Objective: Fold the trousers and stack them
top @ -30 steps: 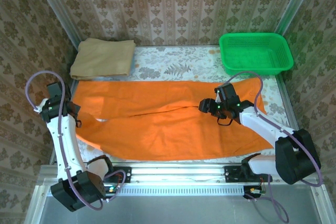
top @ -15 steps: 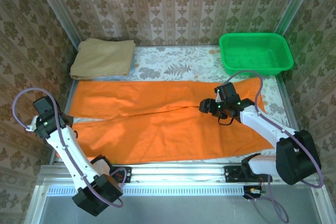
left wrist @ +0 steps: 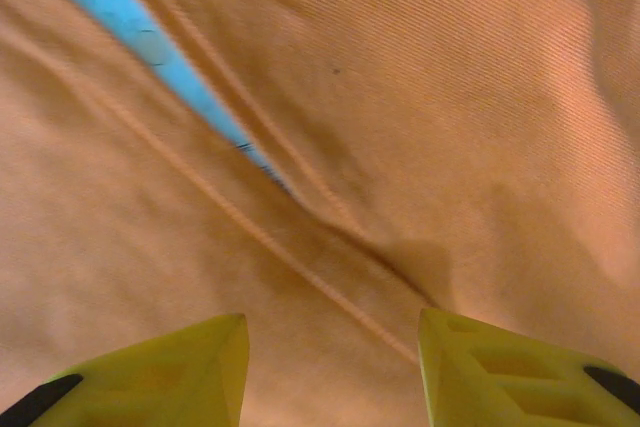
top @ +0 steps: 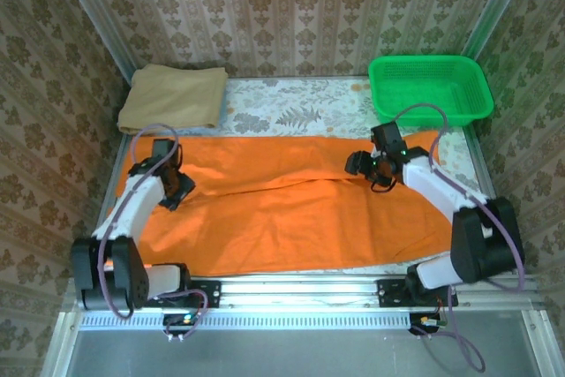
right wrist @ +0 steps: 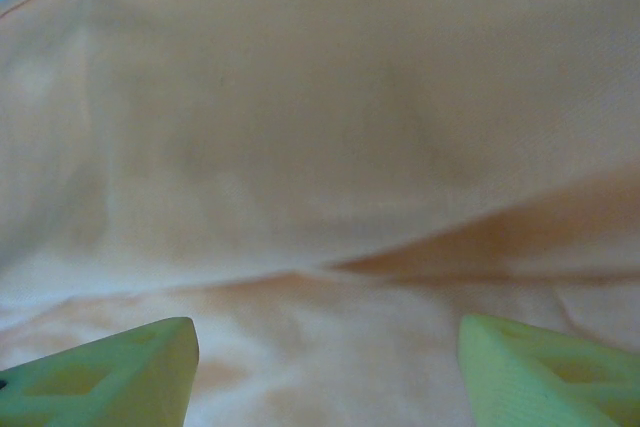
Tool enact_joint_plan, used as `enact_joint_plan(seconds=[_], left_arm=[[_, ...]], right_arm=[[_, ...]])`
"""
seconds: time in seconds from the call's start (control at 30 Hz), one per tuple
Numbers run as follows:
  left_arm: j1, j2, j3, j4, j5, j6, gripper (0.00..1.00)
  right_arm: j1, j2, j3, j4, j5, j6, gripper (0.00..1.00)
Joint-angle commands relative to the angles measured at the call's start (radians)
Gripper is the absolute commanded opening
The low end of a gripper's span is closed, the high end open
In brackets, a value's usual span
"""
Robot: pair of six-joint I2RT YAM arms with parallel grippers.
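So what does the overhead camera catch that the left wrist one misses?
Overhead: the whole pair of orange trousers spread across the table, a folded tan cloth at the far left, a green basket at the far right, and the right pincer over the fabric. Left wrist: close detail, a stitched seam and a blue strip in a gap in the cloth. Both: the orange fabric and the left pincer, open over it.
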Motion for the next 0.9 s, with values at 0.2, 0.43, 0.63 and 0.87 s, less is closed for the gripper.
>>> enact_joint_plan(seconds=[0.2,0.43,0.63,0.87], left_arm=[[-0.048,0.344,0.203,0.187,0.045,-0.011,0.48],[-0.053,0.5,0.281,0.263,0.168,-0.032,0.47],[-0.07,0.573,0.301,0.3,0.195,-0.038,0.46],[-0.03,0.482,0.142,0.317,0.178,-0.066,0.42]], right_arm=[[-0.11,0.379,0.257,-0.051,0.139,-0.001,0.68],[-0.231,0.501,0.368,-0.135,0.1,-0.009,0.68],[-0.317,0.515,0.374,-0.145,0.116,-0.025,0.68],[-0.319,0.395,0.22,-0.112,0.153,-0.006,0.68]])
